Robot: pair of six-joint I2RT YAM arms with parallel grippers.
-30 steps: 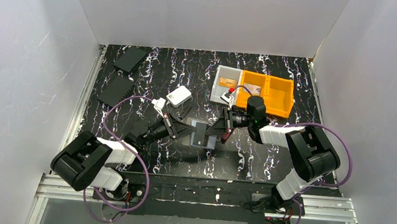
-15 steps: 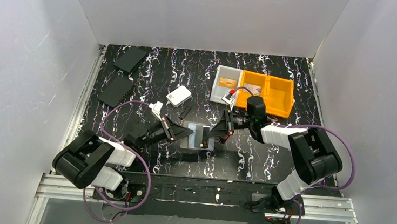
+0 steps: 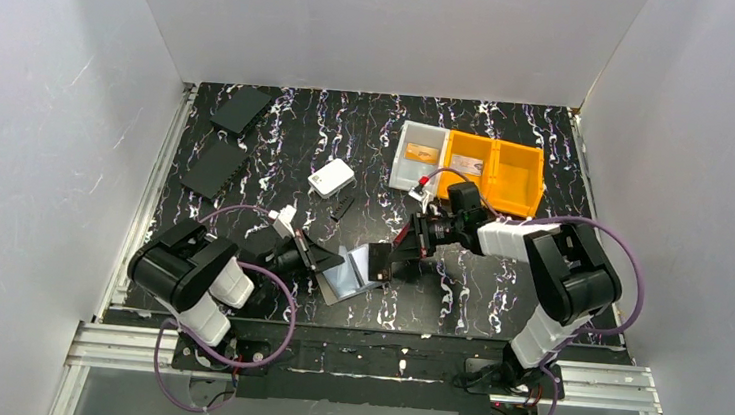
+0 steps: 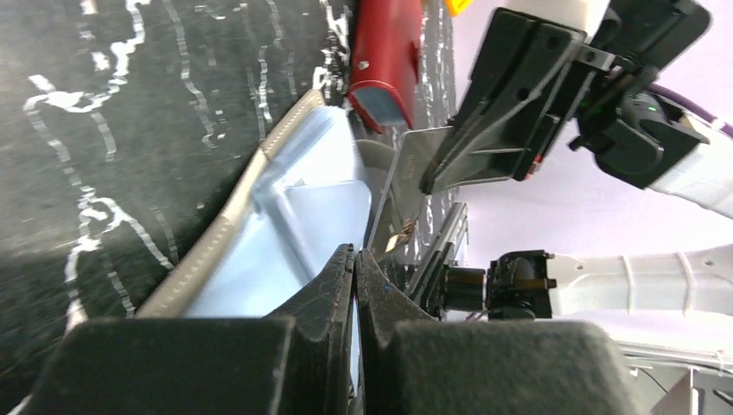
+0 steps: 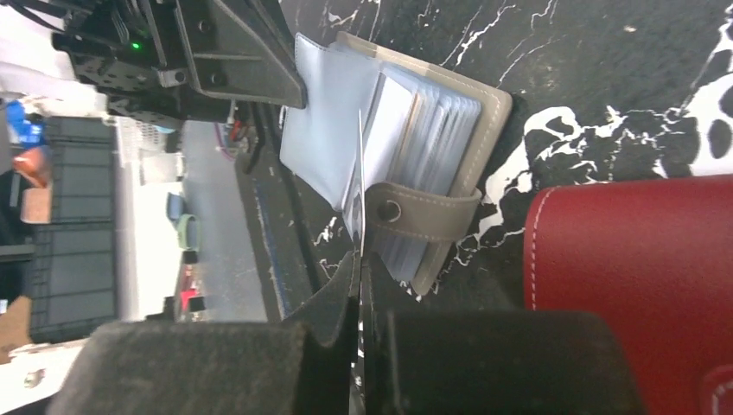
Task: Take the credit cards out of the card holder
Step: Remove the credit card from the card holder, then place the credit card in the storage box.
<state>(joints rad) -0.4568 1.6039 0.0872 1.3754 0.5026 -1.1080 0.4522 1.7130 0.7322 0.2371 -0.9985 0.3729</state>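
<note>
Card holder [image 5: 415,138] lies open near the front middle of the table [image 3: 290,130], right between your two grippers. Its snap tab hangs loose and its silvery leaves are fanned.

At the table's back right you have the orange bin [image 3: 519,176], with the grey bin [image 3: 408,136] touching its left side. Two black panels [image 3: 242,109] sit toward the back left corner, one nearer to you than the other.

Now your arms. The left gripper [image 4: 355,255] has its fingers pressed together on the holder's silvery inside flap, pinning that side. Your right gripper [image 5: 359,259] comes in from the other side, jaws clamped on a thin card [image 4: 413,164]. From the right wrist you see that card edge-on, standing across the holder's leaves. Whether its far end sits inside a pocket, you can't tell from here.

A red wallet [image 5: 631,277] lies just beside the holder, on your right gripper's side. The white box [image 3: 331,177] sits well back from the holder, a little to its left.

Smallest of all, an orange card [image 3: 422,153] lies in the grey bin, and a pale card [image 3: 465,164] lies in the orange bin's left compartment.
</note>
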